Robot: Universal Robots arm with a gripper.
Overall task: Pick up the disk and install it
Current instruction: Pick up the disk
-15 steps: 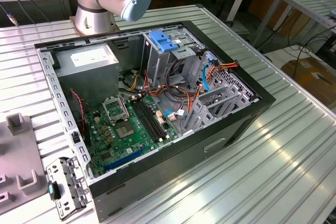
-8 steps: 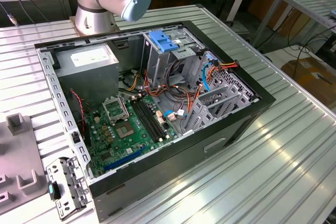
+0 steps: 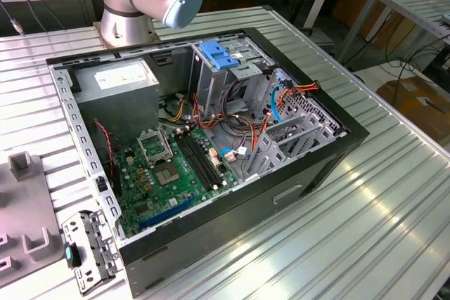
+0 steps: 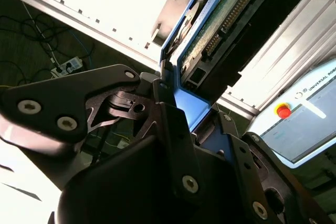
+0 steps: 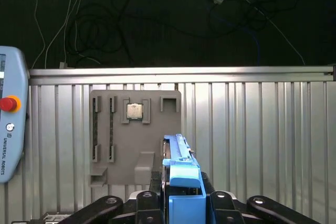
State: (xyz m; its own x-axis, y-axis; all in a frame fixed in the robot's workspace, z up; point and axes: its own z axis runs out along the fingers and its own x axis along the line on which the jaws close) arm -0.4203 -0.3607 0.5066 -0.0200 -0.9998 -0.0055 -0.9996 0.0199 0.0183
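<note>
The disk (image 5: 181, 174) stands on edge between my black fingers (image 5: 155, 186), held above the ribbed metal table. Blue plastic rails run along its sides. In the second wrist view the disk (image 4: 226, 19) shows its green circuit board and connector edge, with a blue rail beside it. My gripper (image 5: 181, 198) is shut on the disk in both wrist views, and the gripper (image 4: 176, 103) clamps it at the upper end. The open computer case (image 3: 337, 145) lies on the table in the exterior view, and the arm's base (image 3: 126, 12) stands behind it.
Inside the case are a drive cage with a light-blue latch (image 3: 219, 54), a grey power-supply box (image 3: 116, 83), a motherboard (image 3: 169, 170) and loose cables. A grey fixture tray (image 5: 134, 140) holding a chip (image 5: 134, 111) lies below the gripper. A teach pendant (image 5: 10, 119) sits beside the tray.
</note>
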